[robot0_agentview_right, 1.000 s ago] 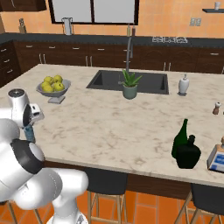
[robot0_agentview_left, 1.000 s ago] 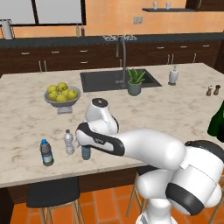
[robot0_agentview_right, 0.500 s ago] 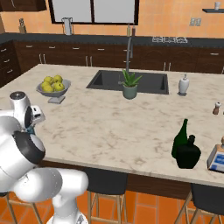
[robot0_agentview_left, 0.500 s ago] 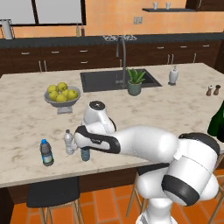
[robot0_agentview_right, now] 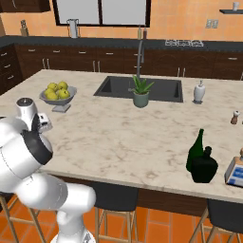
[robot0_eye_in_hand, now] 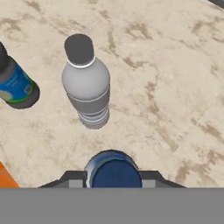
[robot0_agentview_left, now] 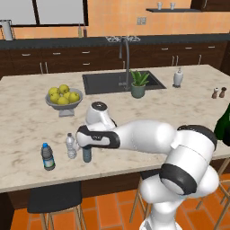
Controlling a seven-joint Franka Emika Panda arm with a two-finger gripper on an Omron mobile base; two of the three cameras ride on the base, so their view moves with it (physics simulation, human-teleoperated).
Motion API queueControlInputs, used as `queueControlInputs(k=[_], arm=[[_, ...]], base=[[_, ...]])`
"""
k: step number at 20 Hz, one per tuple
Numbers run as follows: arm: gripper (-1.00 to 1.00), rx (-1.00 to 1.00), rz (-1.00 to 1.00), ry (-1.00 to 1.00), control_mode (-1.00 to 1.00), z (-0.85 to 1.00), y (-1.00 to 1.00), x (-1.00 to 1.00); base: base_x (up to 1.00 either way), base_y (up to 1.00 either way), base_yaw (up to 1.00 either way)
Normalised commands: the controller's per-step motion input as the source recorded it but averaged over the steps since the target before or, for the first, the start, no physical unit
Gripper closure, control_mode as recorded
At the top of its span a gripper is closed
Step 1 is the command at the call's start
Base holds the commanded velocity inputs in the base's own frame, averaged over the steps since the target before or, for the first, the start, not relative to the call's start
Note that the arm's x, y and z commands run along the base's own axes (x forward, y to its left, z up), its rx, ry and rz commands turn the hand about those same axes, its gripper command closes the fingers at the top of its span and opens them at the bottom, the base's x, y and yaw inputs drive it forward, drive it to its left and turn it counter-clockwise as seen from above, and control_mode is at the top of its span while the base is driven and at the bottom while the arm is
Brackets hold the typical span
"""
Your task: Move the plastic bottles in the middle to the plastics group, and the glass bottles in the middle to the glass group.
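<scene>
Blue water bottle (robot0_eye_in_hand: 113, 169): upright, long axis vertical, clasped between the fingers of the gripper (robot0_agentview_left: 86, 147), directly beneath the hand. Clear grey-capped bottle (robot0_eye_in_hand: 86, 83) stands just ahead; dark-labelled bottle (robot0_eye_in_hand: 15, 85) beyond, to the side.

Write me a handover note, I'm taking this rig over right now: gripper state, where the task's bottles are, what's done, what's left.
Gripper: shut on the slim blue water bottle, which stands upright at the counter's near left edge.
Plastics group: the clear bottle and the dark-labelled bottle stand just left of it, all three close together.
Two dark green glass bottles stand together near the counter's right front edge.
Done: the blue bottle has reached the plastics group.
Left: open the gripper and lift clear without knocking the clear bottle. The glass bottles already stand side by side; check that this is the glass group's place.
</scene>
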Motion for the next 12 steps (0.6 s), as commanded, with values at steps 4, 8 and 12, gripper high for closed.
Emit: queueControlInputs(k=[4,8,12], arm=[[1.00,0.00,0.00,0.07,-1.00,0.00,0.06,0.27],[1.00,0.00,0.00,0.06,-1.00,-0.02,0.07,0.16],[1.00,0.00,0.00,0.03,-1.00,-0.22,0.14,0.03]], base=[[0.00,0.00,0.00],[0.00,0.00,0.00],[0.00,0.00,0.00]])
